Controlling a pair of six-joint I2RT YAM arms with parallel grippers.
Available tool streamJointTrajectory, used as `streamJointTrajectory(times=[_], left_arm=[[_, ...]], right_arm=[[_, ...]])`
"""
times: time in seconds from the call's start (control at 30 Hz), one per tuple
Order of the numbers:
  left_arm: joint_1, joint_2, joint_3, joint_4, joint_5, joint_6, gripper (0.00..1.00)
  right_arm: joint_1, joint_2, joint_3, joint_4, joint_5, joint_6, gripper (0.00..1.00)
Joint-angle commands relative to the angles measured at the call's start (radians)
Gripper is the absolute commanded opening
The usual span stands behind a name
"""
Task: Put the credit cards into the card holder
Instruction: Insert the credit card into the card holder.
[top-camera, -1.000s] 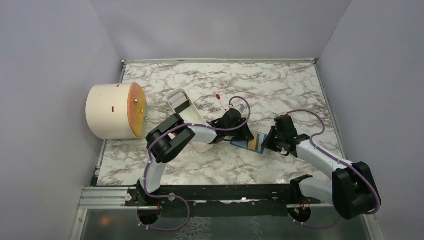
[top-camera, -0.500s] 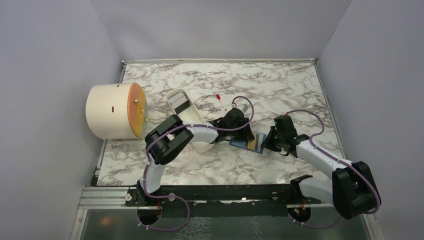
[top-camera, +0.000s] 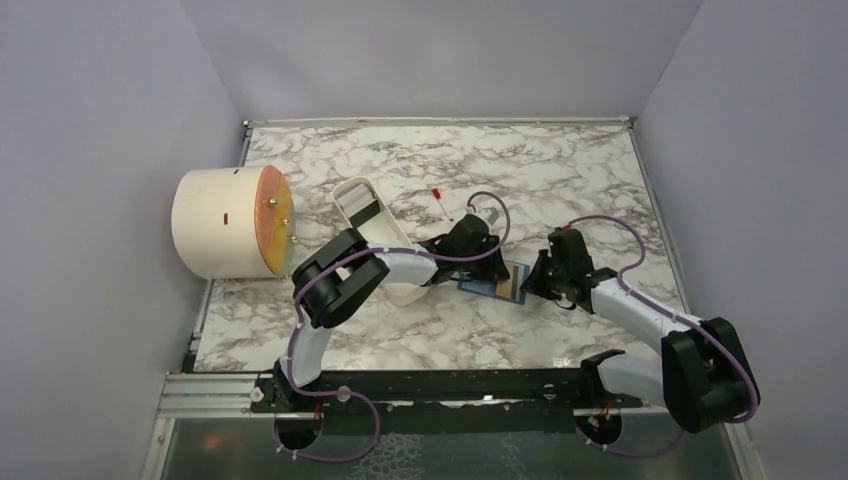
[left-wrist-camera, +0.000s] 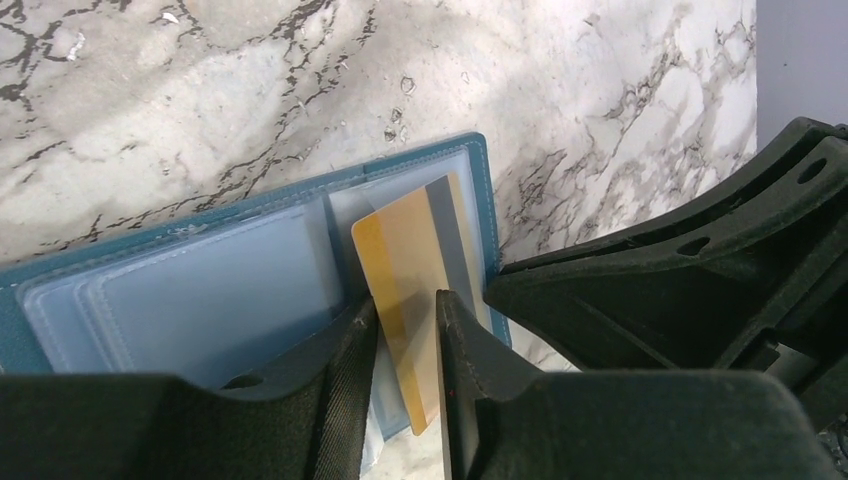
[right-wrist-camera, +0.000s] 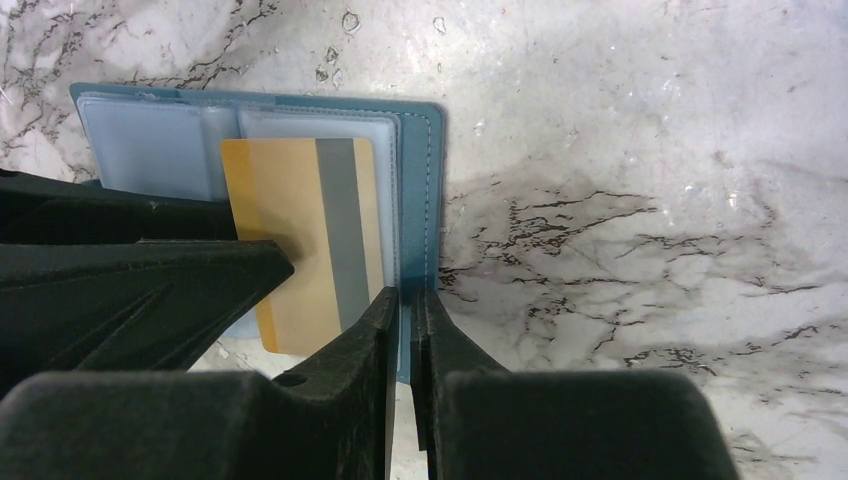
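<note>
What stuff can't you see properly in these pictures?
- Most of the card holder: top view, under the left tool and right tool.
- Near end of the yellow card: left wrist view, between the tool's fingers; whether they grip it is unclear.
- The dark thing in the white tray: top view, too small to name.
- The tiny red thing on the table: top view, too small.

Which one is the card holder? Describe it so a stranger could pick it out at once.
On the marble table, look right of the white tray, where the left pincer and right pincer meet. The card holder lies open and flat between them. It is the only teal thing, with clear pockets and a yellow card on it.
</note>
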Motion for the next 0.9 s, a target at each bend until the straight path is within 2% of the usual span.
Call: streamJointTrajectory(times=[0.0,0.3,0.53,0.87], left_arm=[[-0.017,0.017,0.020,0.035,0.053,0.034,0.31],[-0.014,-0.021,0.025,-0.029,-0.018,0.069,0.42],[-0.014,-0.021,0.017,-0.041,-0.034,0.066,0.43],[-0.017,-0.036,0.023,-0.064,-0.087,0.124,0.43]], right_arm=[[0.004,0.020,0.010,0.036,0.009,-0.045,0.11],[0.004,-0.024,0.038,-0.033,0.051,-0.051,0.11],[0.004,-0.045,0.059,-0.072,0.083,-0.045,0.10],[0.003,0.046,0.059,-0.017,0.086,-0.042,0.10]])
